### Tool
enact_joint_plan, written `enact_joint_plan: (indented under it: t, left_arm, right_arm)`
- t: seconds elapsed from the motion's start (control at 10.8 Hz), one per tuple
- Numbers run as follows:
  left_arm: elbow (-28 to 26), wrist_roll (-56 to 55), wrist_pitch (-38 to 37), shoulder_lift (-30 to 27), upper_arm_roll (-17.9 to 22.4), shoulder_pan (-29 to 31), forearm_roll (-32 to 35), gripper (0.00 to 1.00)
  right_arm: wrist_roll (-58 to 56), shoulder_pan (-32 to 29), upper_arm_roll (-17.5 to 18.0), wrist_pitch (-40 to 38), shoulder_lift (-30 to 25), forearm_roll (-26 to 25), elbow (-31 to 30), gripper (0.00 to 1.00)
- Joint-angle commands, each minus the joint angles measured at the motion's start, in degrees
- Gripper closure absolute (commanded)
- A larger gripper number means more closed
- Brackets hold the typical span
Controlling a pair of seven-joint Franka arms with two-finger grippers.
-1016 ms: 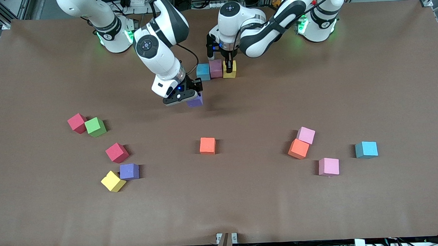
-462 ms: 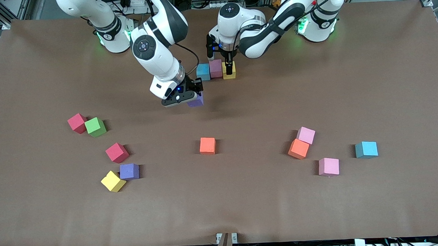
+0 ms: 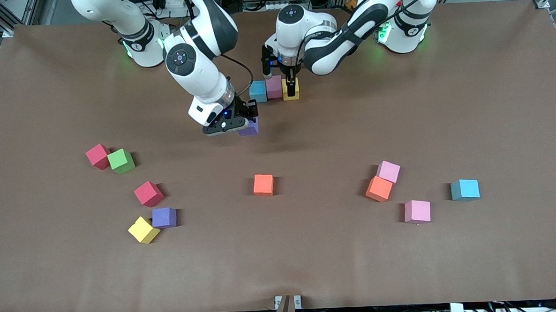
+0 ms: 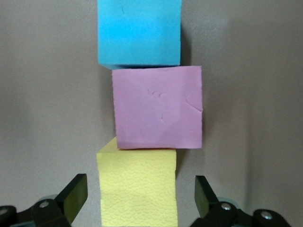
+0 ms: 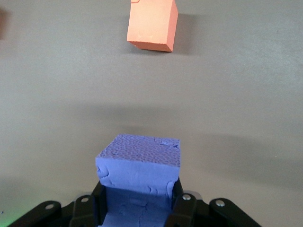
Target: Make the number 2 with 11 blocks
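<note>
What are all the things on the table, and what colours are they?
Row of blocks: three, blue, purple-pink, yellow, touching side by side near the robots' bases.
Held purple block: one, in the right gripper.
Red blocks: two, toward the right arm's end.
Green cube: one, touching a red block.
Purple and yellow blocks: touching pair.
Orange blocks: two.
Pink blocks: two.
Blue block: one, toward the left arm's end.
Table: brown.
Left gripper: open around the row's yellow block.
Right gripper: shut.
</note>
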Motion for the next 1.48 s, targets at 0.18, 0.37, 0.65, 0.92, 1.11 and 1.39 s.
enact_joint_plan:
  t: [0.18,0.37,0.65,0.92,1.11,1.39]
  left_arm:
    - [-0.60,-7.59,-1.92,-3.69,-2.98,0.64,1.11,0.00]
    - [0.02,-9.87,-5.52,-4.04,-5.78,1.77,-0.48,0.00]
    - [-0.07,-9.44,-10.52,-4.74,-15.34,12.37,-0.48,0.00]
    - [-0.16,-9.18,-23.52,-3.08,-39.12,41.40,-3.54,0.00]
    - [0.80,-8.91,-34.13,-1.23,-51.10,57.17,-4.26,0.00]
    - [9.92,-8.74,-41.91,-1.31,-49.51,64.00,-6.10,0.00]
  right_arm:
    - [3.10,1.43,0.63,2.16,1.43,0.31,-0.12,0.65]
    - [4.69,2.66,0.63,3.83,3.11,0.31,-0.04,0.65]
    - [9.95,6.87,0.72,7.34,6.00,0.31,0.23,0.65]
    - [13.74,10.92,0.63,9.29,10.04,0.31,2.32,0.64]
    - [15.67,13.03,0.63,9.20,13.73,0.22,5.75,0.64]
    - [17.53,15.23,0.72,8.41,20.50,0.22,11.99,0.64]
